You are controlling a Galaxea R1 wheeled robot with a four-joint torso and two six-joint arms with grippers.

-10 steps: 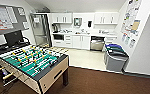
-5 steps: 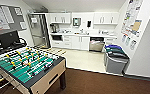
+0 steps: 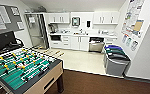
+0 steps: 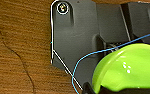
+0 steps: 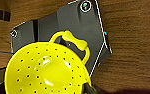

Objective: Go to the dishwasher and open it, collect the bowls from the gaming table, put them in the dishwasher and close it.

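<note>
Green and yellow bowls ride at the wrists — a lime bowl by the left tool, a perforated yellow one by the right, grip state unclear. Steer past the foosball table toward the open dishwasher — slowly.

I've got a glossy green plastic bowl, a shiny perforated yellow one, brushed-steel dishwasher, wood-grain floor.
</note>
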